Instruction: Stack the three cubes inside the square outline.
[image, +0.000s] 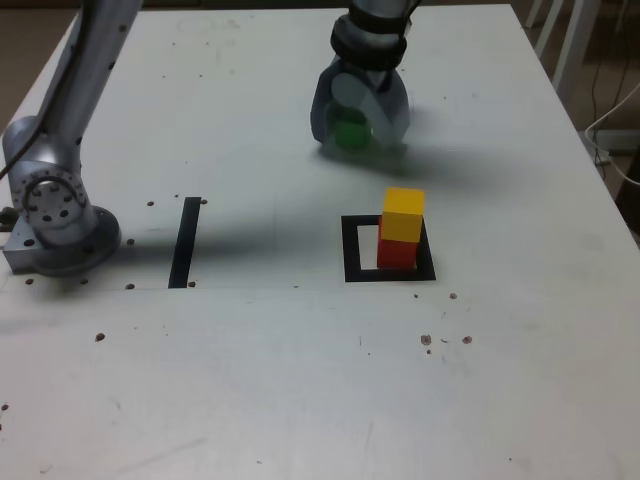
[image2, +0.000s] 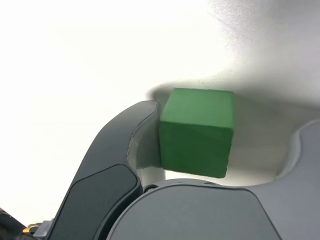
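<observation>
The green cube (image: 350, 132) rests on the white table toward the back, between the fingers of my gripper (image: 358, 135), which reaches down around it. In the wrist view the green cube (image2: 197, 130) touches one dark finger (image2: 135, 135), while a gap separates it from the other finger (image2: 305, 145); the gripper (image2: 230, 120) stands open. Nearer the front, the yellow cube (image: 403, 215) sits on top of the red cube (image: 397, 252) inside the square outline (image: 352, 250), toward its right side in the exterior view.
A straight black strip (image: 185, 242) lies on the table at the exterior view's left. The arm's grey base (image: 55, 215) stands at the far left edge. Small dark specks (image: 427, 340) dot the white table (image: 300, 380).
</observation>
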